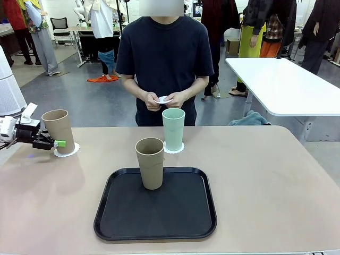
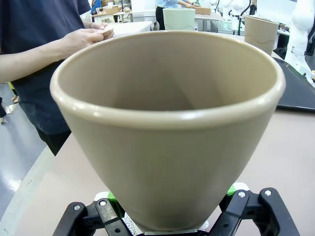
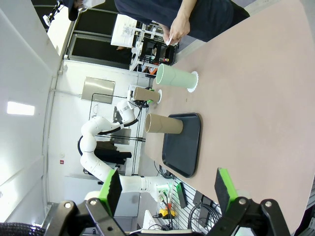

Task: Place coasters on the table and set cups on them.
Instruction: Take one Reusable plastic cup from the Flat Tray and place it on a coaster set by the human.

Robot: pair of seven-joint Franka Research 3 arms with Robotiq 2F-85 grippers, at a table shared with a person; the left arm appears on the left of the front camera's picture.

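At the left edge of the table (image 1: pixel 265 186), the left gripper (image 1: pixel 59 143) is clamping a tan cup (image 1: pixel 57 126) near its base, apparently seated on a coaster (image 1: pixel 72 150). It should be opening slowly and backing straight off to avoid tipping the cup. The right gripper (image 3: pixel 167 189) is hanging open, holding nothing.

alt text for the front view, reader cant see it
The left gripper grips a tan cup on a coaster at the table's left edge. A mint cup stands on another coaster mid-table, a second tan cup on a black tray; the person beyond holds a white disc.
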